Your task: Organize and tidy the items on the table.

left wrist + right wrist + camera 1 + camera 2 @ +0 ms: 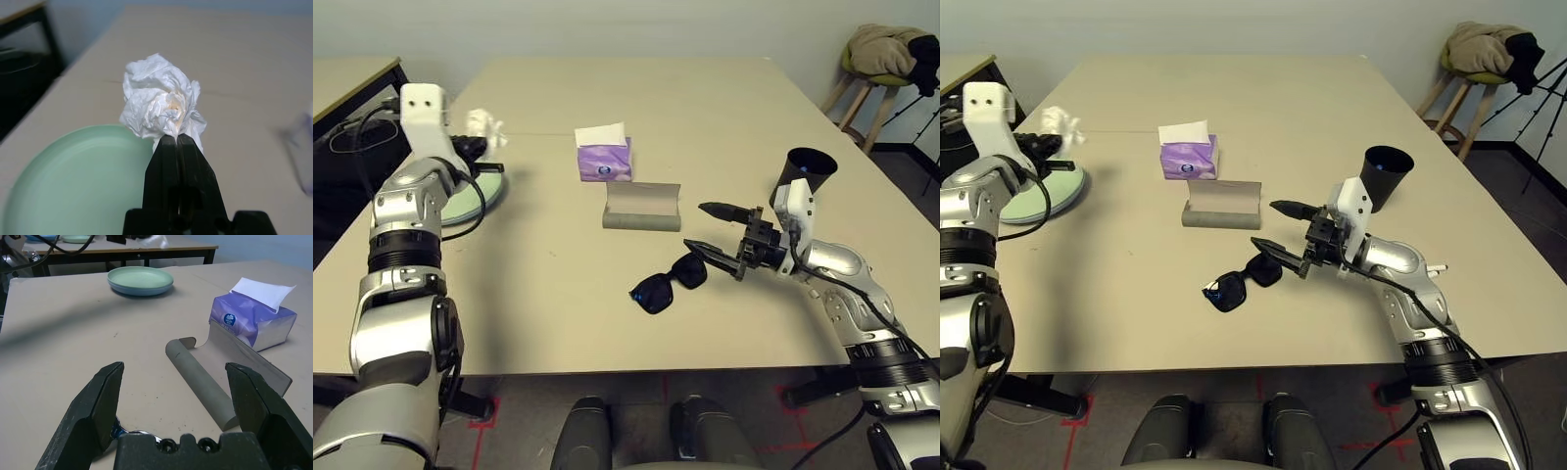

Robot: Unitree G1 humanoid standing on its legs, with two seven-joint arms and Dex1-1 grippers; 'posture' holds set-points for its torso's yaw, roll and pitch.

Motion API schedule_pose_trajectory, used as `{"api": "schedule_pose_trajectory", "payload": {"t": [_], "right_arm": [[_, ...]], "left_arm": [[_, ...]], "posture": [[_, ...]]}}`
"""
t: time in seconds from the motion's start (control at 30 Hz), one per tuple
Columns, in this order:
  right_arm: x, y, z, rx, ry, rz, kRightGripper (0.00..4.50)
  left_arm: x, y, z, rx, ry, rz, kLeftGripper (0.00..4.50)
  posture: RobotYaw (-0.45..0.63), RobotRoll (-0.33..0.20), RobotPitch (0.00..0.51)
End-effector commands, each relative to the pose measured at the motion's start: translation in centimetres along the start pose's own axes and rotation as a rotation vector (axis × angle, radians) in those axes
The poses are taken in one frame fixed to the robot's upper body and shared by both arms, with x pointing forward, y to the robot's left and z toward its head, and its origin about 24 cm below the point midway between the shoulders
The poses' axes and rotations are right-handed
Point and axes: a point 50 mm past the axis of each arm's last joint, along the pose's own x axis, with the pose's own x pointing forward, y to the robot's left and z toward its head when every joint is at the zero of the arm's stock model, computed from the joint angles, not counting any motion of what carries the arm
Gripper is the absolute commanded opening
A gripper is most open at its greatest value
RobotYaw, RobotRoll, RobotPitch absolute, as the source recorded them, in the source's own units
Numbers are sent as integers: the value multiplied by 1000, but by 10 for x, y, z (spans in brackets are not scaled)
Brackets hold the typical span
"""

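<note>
Sunglasses (668,281) lie low in centre frame, long axis slanting up-right toward my wide-open, empty right gripper (714,228) just beside them (my left gripper (174,147), upper left, is pinched on the crumpled tissue (160,102) above the plates (473,192)).

Even, soft overhead light across the bench (607,323); no glare, only short faint shadows beside the purple tissue box (604,157), the grey glasses case (641,208) and the black sunglasses (668,281), with a broader dim patch on the bench top beside the left arm. In the left wrist view the crumpled white tissue (161,100) is bright and fairly sharp, while the green plate (73,181) under it and the far bench are soft and out of focus, and a purple smear at the edge is fully blurred. The right wrist view is crisp in the middle distance, the right claw (178,404) fingers (95,406) looming large and slightly soft.
</note>
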Motion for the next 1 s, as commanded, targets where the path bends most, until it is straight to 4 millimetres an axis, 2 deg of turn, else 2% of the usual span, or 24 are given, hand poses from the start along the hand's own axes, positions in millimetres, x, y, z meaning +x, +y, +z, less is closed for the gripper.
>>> {"api": "schedule_pose_trajectory", "payload": {"t": [0.03,0.17,0.57,0.67,1.0], "right_arm": [[2,0,1,-16,3,5,4500],[2,1,1,-16,1,4,4500],[-1,0,-1,-15,0,-5,4500],[-1,0,-1,-16,0,-3,4500],[2,1,2,-17,-3,4,4500]], "left_arm": [[4,2,5,-50,-37,120,40],[6,2,5,-57,-43,179,40],[7,2,0,-47,-32,200,40],[7,3,-1,-50,-39,215,718],[6,1,2,18,-121,224,4481]], "posture": [[189,0,31],[183,0,31],[178,0,30],[180,0,30],[186,0,31]]}}
